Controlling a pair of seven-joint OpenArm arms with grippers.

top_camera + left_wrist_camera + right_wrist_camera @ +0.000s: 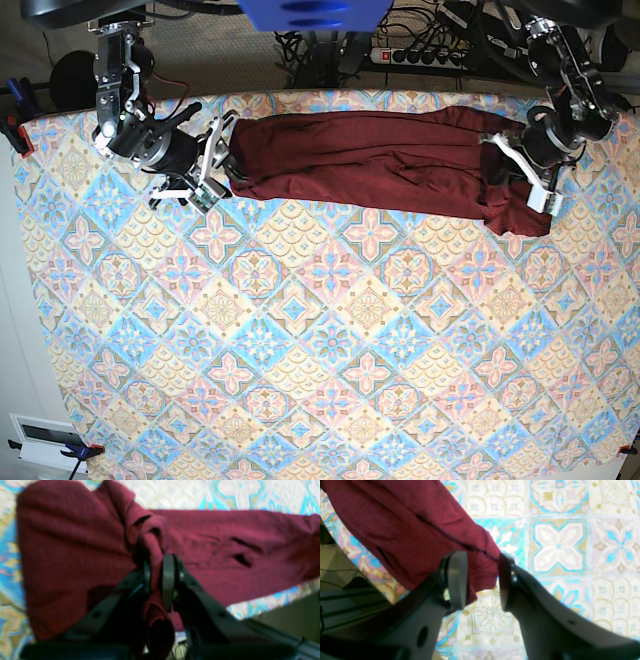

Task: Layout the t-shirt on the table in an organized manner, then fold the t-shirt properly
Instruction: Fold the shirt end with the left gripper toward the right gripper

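The t-shirt (380, 160) lies stretched in a long, rumpled band across the far part of the table (300, 340), running from one gripper to the other.

Left gripper (158, 573): jaws drawn nearly together and clamped on a bunched fold of the maroon fabric. A pinch of cloth rises between the fingers (168, 580) and more hangs down behind them toward the wrist. Ahead of the jaws the garment spreads wide to both sides, the picture here being blurred.

Right gripper (480, 580): jaws stand apart. The shirt's end sits between and just ahead of the fingers (457, 578); its edge reaches the inner face of the far-side finger, though whether cloth and pad touch cannot be determined. No clamping is seen. Beyond the jaws, on the outer side, only patterned table cloth shows.

In the base view both grippers sit at opposite ends of the garment, near the table's far edge.
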